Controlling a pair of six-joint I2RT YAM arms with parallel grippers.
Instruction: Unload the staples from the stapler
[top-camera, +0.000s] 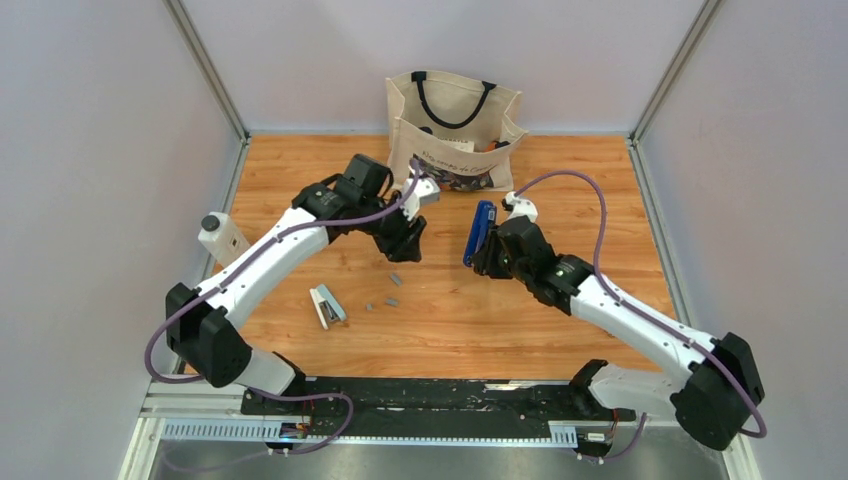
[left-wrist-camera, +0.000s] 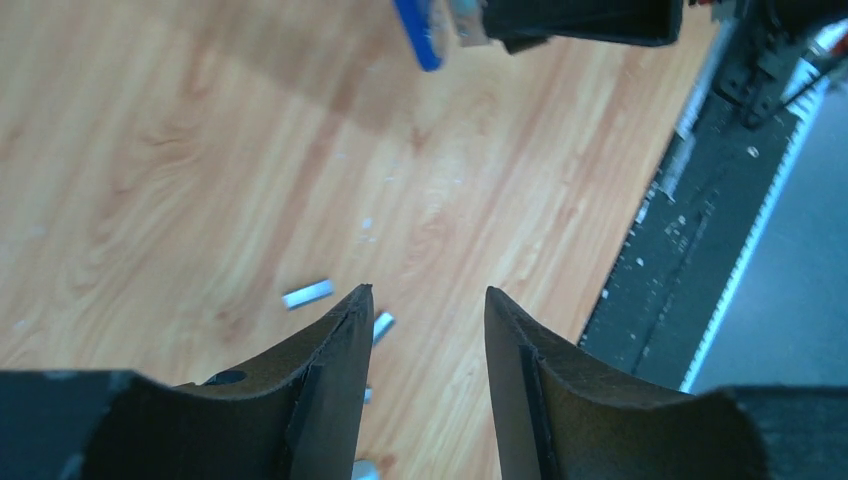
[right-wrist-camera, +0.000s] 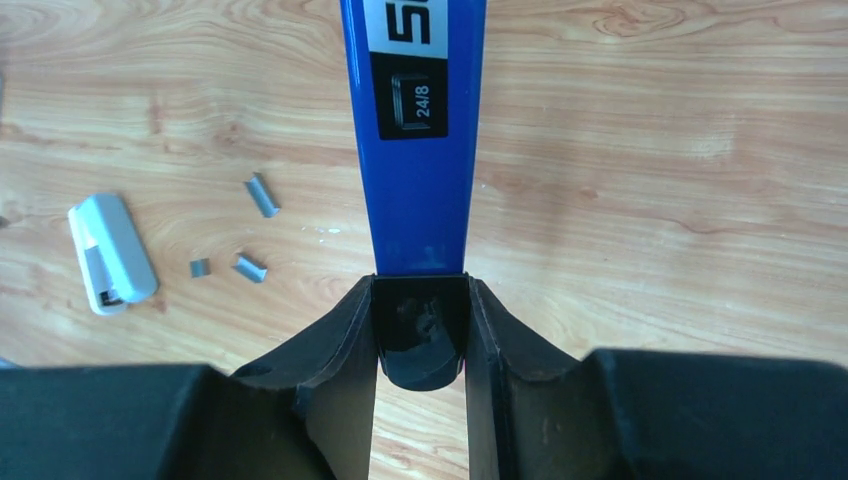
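Reading the light wooden tabletop (top-camera: 560, 320) from the left, a pale grey-and-white plastic piece (top-camera: 326, 305) is lying flat. Just right of it, a few short grey metal staples (top-camera: 392, 301) are lying loose on the wood, apart from one another, so part of the load appears to be out. Above them the left gripper (left-wrist-camera: 428, 292) is hovering with its fingers spread and nothing between them, the loose strips showing just under its tips. Further right, the right gripper (right-wrist-camera: 420, 285) is pinching the black end of the slim blue stapler (right-wrist-camera: 420, 150), which seems to be raised off the tabletop and is reaching away from the fingers toward the back of the table. Whether any strip is sitting inside it cannot be told. Doing this step well is probably asking for a firm, square pinch on that black end so the body is not swivelling. The spread left fingers should be lined up with the stapler's length before closing, and any remaining strip should be drawn out over bare wood. Descending low risks sweeping the strips already lying there.
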